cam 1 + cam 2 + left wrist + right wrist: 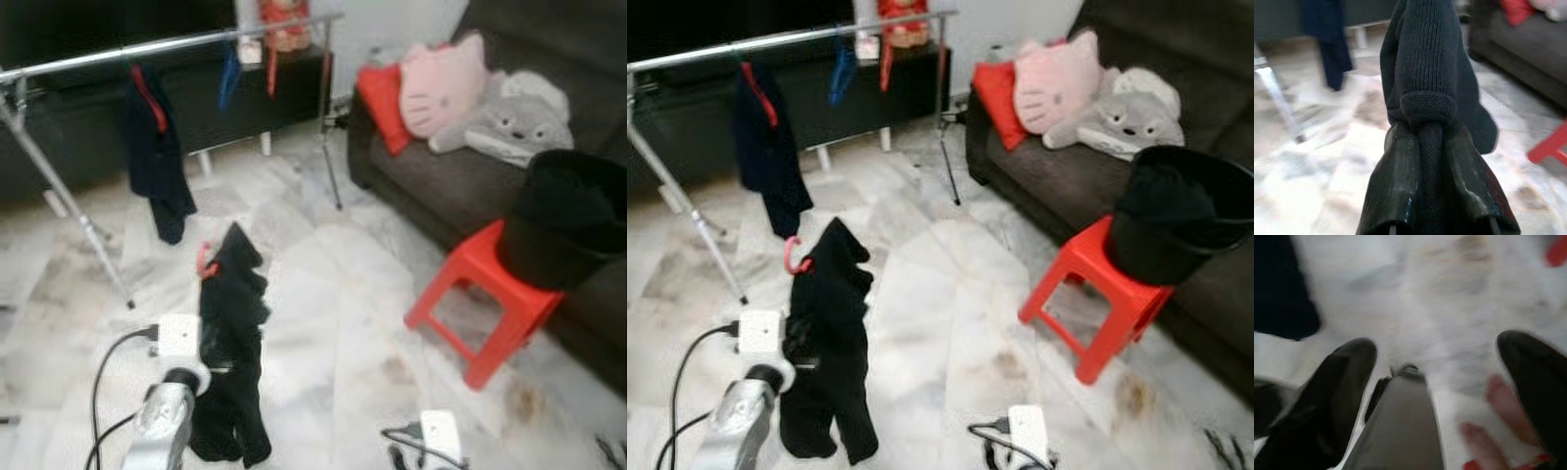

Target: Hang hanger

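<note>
Left wrist view: your left gripper [1437, 142] is pinching its fingers tight on a dark knit garment [233, 323]. The clothes rail [176, 44] is standing beyond at ten o'clock. Your right gripper [1442, 377] is hanging with fingers spread wide, gripping nothing.
</note>
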